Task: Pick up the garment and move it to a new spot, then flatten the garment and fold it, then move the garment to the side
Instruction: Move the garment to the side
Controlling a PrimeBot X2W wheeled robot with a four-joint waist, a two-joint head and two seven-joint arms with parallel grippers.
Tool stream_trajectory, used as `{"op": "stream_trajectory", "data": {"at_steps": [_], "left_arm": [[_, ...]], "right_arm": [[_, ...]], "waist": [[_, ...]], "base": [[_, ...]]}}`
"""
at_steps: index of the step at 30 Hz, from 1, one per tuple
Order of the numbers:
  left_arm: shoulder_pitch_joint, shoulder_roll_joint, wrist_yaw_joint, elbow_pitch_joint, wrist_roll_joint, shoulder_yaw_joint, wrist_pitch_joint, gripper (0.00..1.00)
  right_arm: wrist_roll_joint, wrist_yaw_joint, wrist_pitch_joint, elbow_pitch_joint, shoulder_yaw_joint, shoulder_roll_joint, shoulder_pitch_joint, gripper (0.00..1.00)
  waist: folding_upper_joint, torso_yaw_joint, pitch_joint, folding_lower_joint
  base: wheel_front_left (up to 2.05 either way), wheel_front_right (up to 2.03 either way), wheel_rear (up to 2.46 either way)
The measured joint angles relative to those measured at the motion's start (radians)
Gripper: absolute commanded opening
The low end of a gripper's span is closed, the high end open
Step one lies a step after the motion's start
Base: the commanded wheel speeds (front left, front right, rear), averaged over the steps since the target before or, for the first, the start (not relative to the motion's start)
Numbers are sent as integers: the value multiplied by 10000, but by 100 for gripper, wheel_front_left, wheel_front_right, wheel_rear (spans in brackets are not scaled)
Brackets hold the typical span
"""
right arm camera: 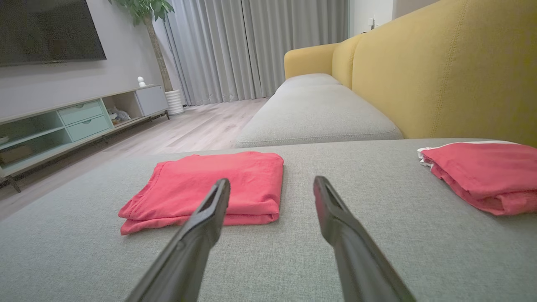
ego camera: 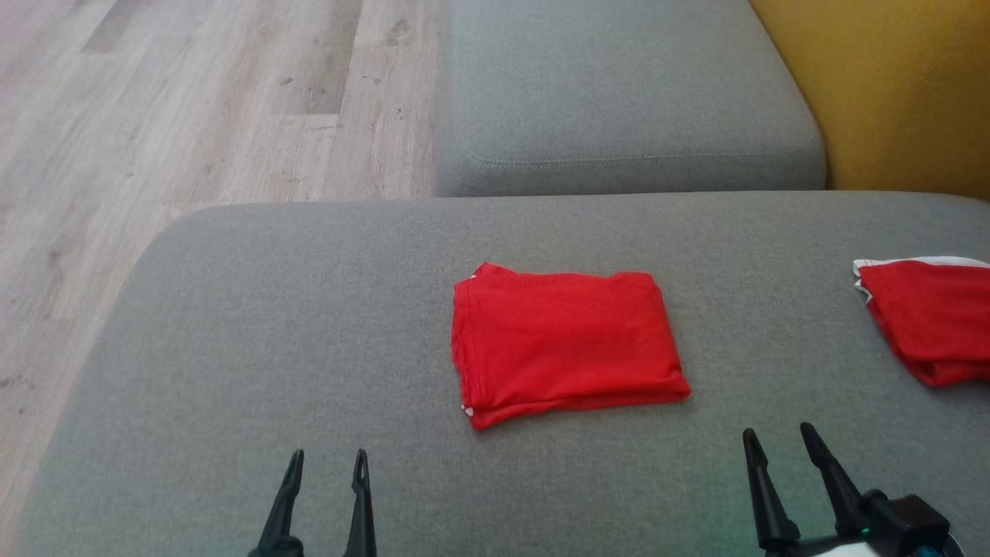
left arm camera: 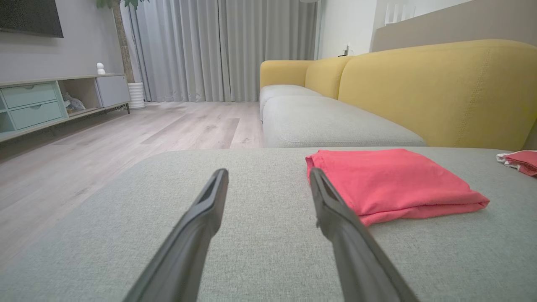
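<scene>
**Left gripper [ego camera: 326, 458] and right gripper [ego camera: 777, 430] open, garment [ego camera: 568, 344] at twelve o'clock**

Both sets of jaws stand wide apart and empty, touching nothing, over the grey cushion [ego camera: 232, 348]. Folded red garment lies mid-cushion, long axis running nine to three. From the left gripper it sits at one o'clock; from the right, at eleven, and the right looks the nearer. Only the shift aside seems left, perhaps toward the second red bundle [ego camera: 928, 317] at three o'clock.
</scene>
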Motion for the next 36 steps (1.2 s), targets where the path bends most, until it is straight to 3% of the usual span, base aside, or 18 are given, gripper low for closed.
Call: {"op": "stream_trajectory", "data": {"at_steps": [10,17,22,32,34,35,36], "left_arm": [[-12,-8,12,-238,318,-19,0,100],[-501,-23,-23,-727,616,-180,0,100],[-981,-38,-104,-800,646,-374,0,100],[-1465,-79,-102,-777,686,-575,-2,100],[-1625,-82,-94,-775,685,-663,-2,100],[-1689,-90,-88,-775,683,-700,-2,100],[-1723,-94,-84,-775,658,-708,0,100]], "right_arm": [[257,0,0,734,-173,-44,-741,100],[1091,0,88,3103,-12,-596,-3202,100],[2080,0,1016,4614,512,-1022,-4944,100],[3298,0,1927,7031,1724,-1218,-7175,100],[3459,0,2090,7382,1965,-1133,-7512,91],[3532,0,2090,7515,2123,-1080,-7644,64],[3620,0,2121,7628,2249,-1001,-7751,16]], "waist": [[0,35,534,1],[0,275,1391,3],[0,539,1980,4],[0,941,2686,2],[0,989,2815,2],[0,1011,2870,2],[0,1029,2909,2]], "base": [[0,0,0],[0,0,0],[0,0,0],[0,0,0],[0,0,0],[0,0,0],[0,0,0]]}}
